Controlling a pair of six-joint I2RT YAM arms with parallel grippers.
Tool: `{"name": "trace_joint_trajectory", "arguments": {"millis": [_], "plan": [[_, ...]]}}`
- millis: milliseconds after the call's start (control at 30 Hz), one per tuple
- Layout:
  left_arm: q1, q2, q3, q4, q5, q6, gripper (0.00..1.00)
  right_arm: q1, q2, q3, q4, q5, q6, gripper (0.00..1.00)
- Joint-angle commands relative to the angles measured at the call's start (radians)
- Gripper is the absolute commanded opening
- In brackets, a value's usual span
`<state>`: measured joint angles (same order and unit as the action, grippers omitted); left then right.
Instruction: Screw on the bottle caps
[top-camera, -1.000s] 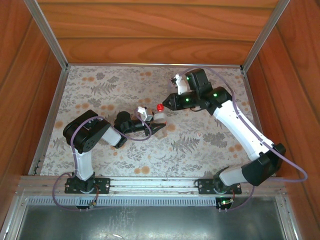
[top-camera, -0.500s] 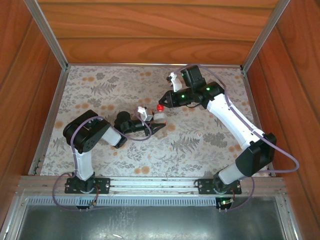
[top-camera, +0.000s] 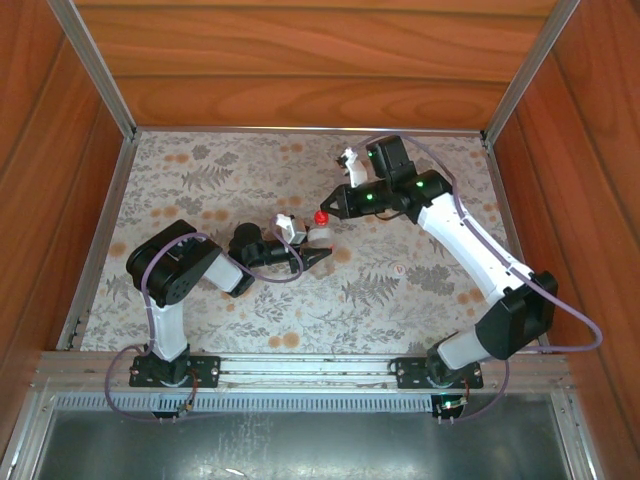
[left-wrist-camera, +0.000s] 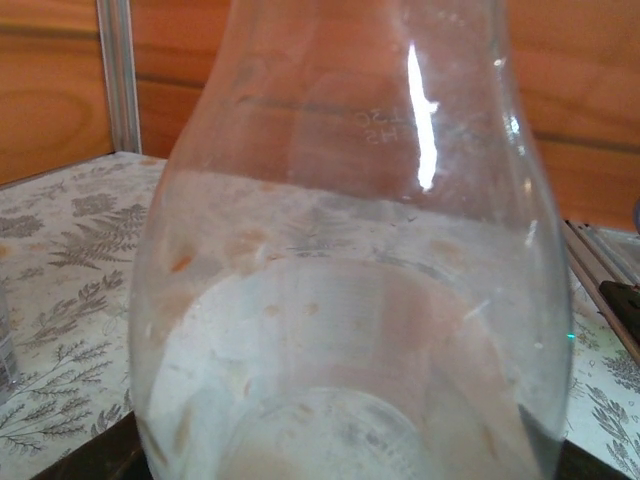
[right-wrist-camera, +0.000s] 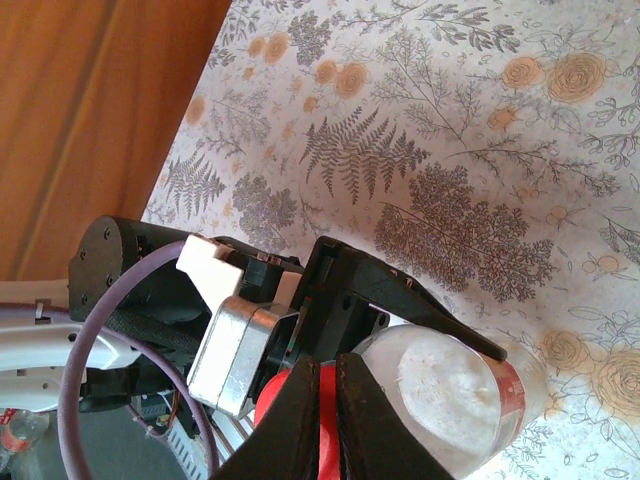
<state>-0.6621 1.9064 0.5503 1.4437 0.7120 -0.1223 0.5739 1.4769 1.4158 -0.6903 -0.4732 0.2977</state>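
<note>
Right end effector (top-camera: 329, 211), from 2 o'clock, has just shut beside the red cap (top-camera: 320, 216); left end effector (top-camera: 312, 251) grips the bottle (right-wrist-camera: 450, 400), but twisting doesn't look ready to start.

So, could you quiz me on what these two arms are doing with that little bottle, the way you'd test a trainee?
1. True or false: the right pincer is shut on the red cap.
2. What does the left pincer hold? A) a white cap B) the bottle with the red band C) nothing
3. Fill in: the cloth under the arms is printed with grey ferns and ____ flowers.
Key: 1 false; 2 B; 3 orange.
</note>
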Motion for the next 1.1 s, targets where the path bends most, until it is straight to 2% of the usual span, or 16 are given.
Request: {"name": "trace_joint_trajectory", "arguments": {"millis": [0, 300, 433, 533, 600, 700, 1067], "plan": [[0.011, 0.024, 0.0, -0.054, -0.015, -0.028, 0.56, 0.006, -0.047, -0.057, -0.049, -0.038, 0.014, 0.11], [0.012, 0.026, 0.007, -0.054, -0.013, -0.031, 0.56, 0.006, -0.108, -0.14, 0.001, -0.08, 0.063, 0.1], [0.012, 0.025, 0.005, -0.054, -0.011, -0.023, 0.56, 0.006, -0.126, -0.131, 0.019, -0.04, 0.065, 0.11], [0.012, 0.023, 0.001, -0.055, -0.011, -0.018, 0.56, -0.005, -0.141, -0.109, 0.025, 0.016, 0.049, 0.15], [0.012, 0.018, -0.005, -0.054, -0.012, -0.014, 0.56, -0.017, -0.127, -0.084, 0.024, 0.011, 0.04, 0.23], [0.011, 0.01, -0.009, -0.057, -0.01, -0.011, 0.56, -0.022, -0.084, -0.039, 0.015, -0.005, 0.021, 0.28], [0.011, 0.002, -0.006, -0.061, -0.001, -0.007, 0.56, -0.024, 0.032, 0.048, 0.015, -0.081, -0.025, 0.24]]}}
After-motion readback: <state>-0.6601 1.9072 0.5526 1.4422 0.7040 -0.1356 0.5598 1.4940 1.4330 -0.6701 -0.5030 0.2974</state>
